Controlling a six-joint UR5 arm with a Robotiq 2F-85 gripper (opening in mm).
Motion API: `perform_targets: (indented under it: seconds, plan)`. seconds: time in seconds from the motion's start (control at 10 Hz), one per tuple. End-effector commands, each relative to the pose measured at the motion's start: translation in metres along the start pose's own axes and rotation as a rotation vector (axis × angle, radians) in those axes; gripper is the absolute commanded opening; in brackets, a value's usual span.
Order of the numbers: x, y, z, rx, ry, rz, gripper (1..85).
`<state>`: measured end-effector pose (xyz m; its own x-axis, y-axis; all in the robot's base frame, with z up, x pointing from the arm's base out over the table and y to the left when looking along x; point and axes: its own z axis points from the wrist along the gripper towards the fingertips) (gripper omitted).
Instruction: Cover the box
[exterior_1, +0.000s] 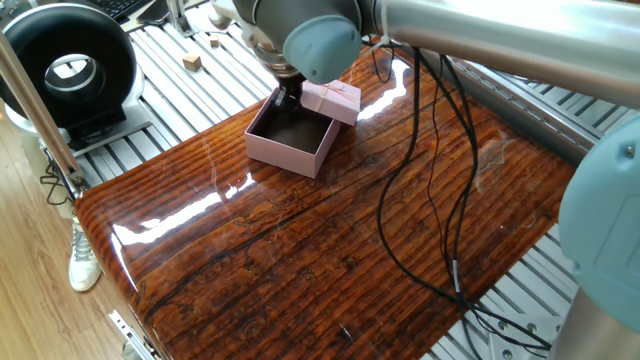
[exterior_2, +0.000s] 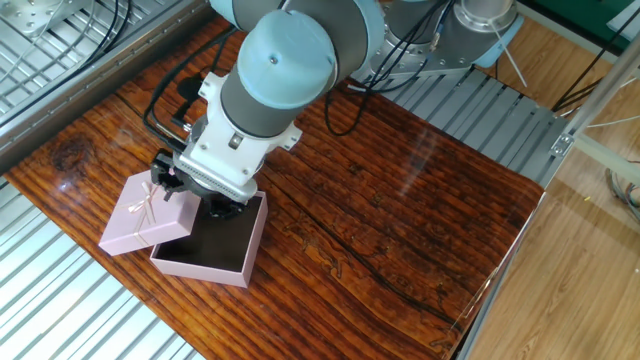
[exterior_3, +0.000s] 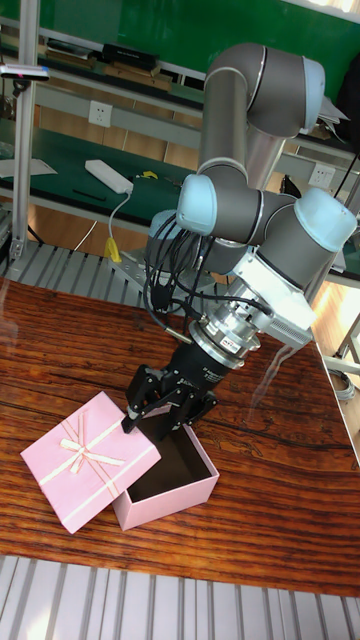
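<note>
Right now your box (exterior_1: 291, 143) (exterior_2: 214, 244) (exterior_3: 170, 483) sits open on the wooden table (exterior_1: 330, 250) (exterior_2: 400, 200) (exterior_3: 60, 350), its dark inside showing. You can see the lid (exterior_1: 331, 99) (exterior_2: 146, 214) (exterior_3: 84, 456) with its ribbon bow leaning tilted on one wall of the box, overlapping that edge rather than covering the opening. Your gripper (exterior_1: 287, 100) (exterior_2: 200, 200) (exterior_3: 160, 400) hangs over the box at the side where the lid rests, its dark fingers (exterior_3: 135, 405) just beside the lid's raised edge. You can see that the fingers are spread, but cannot tell from any view whether they touch the lid. Black cables (exterior_1: 430, 190) hang over the table, well apart from the box.
</note>
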<state>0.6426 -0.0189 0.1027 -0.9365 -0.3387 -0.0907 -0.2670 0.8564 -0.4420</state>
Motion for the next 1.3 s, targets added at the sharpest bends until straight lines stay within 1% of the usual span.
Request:
perform_targets:
  seconds: [0.0,0.1,0.2,0.4,0.8,1.2]
  plan:
    - [-0.009,0.002,0.002,-0.023,-0.023,0.035,55.3]
    - [-0.007,-0.001,0.004,-0.010,-0.014,0.036,55.3]
    - [-0.005,0.000,0.006,-0.008,-0.004,0.050,54.7]
    - [-0.008,0.008,0.010,-0.006,-0.006,0.071,54.7]
    - [-0.014,0.012,0.018,0.001,-0.022,0.093,54.7]
    - [-0.014,0.003,0.023,0.035,-0.019,0.088,53.0]
